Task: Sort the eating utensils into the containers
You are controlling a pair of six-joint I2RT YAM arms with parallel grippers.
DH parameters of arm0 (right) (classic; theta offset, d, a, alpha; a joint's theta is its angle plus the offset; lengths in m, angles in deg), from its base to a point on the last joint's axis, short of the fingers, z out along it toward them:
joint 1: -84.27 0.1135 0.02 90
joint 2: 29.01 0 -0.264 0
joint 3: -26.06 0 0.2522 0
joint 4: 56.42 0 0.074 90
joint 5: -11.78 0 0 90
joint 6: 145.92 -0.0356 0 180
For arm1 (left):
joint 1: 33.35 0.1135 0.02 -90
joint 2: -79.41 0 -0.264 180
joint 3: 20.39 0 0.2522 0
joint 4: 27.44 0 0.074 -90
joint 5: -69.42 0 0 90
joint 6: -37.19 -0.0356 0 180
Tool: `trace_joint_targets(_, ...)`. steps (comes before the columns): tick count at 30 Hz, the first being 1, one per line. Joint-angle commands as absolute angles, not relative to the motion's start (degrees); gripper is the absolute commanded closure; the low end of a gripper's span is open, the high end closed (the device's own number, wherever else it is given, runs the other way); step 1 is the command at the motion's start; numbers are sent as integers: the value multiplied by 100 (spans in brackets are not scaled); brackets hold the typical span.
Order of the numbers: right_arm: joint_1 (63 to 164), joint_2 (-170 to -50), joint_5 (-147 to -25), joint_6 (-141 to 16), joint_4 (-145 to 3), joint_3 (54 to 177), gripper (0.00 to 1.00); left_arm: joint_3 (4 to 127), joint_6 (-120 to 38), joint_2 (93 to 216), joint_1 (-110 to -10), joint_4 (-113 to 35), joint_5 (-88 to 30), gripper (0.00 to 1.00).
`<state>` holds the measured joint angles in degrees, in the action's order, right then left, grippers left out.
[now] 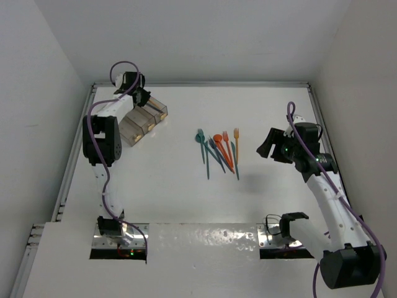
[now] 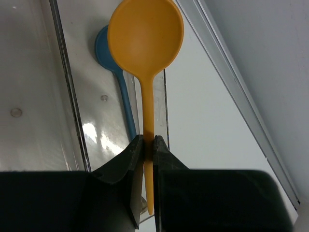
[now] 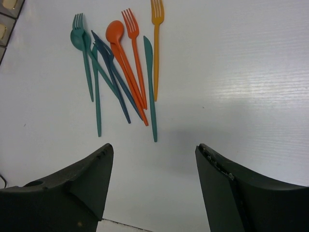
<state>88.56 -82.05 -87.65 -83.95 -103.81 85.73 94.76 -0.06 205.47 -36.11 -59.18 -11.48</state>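
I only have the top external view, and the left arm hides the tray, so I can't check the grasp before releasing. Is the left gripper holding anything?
Observer: Yes. The left gripper is shut on the handle of an orange spoon, with the bowl pointing away from the wrist.
Operator: Is anything in the tray under it?
Observer: A blue spoon lies in the clear tray, in the compartment beneath the orange one.
Operator: And the right side?
Observer: The right gripper is open and empty. The teal knife lies straight ahead of it, handle end toward the jaws.
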Motion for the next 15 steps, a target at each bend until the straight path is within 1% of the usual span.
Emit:
trace_joint_targets(1,8866,-8219,-8719,-8308,-10349,8799,31,9858,-148,20588,-3528,-5842,-943,100)
trace_joint_targets(3,8866,-8227,-8719,-8317,-10332,8790,31,9840,-166,20632,-3511,-5869,-916,100)
trace_joint_targets(4,8875,-8245,-8728,-8317,-10331,8790,31,9840,-218,20676,-3502,-5852,-959,97)
trace_joint_targets(5,8867,-8254,-8728,-8317,-10331,8781,30,9858,-254,20702,-3502,-5843,-986,93)
trace_joint_targets(6,8866,-8262,-8736,-8325,-10323,8781,30,9867,-289,20720,-3502,-5843,-1012,84)
trace_joint_targets(7,8866,-8271,-8745,-8326,-10323,8773,30,9875,-315,20755,-3502,-5843,-1073,80)
trace_joint_targets(10,8858,-8289,-8763,-8326,-10314,8738,30,9849,-394,20747,-3502,-5851,-1170,65)
trace_joint_targets(14,8858,-8298,-8789,-8326,-10288,8667,31,9770,-526,20563,-3511,-5843,-1293,55)
trace_joint_targets(15,8858,-8306,-8798,-8317,-10270,8641,34,9735,-622,20397,-3519,-5825,-1346,53)
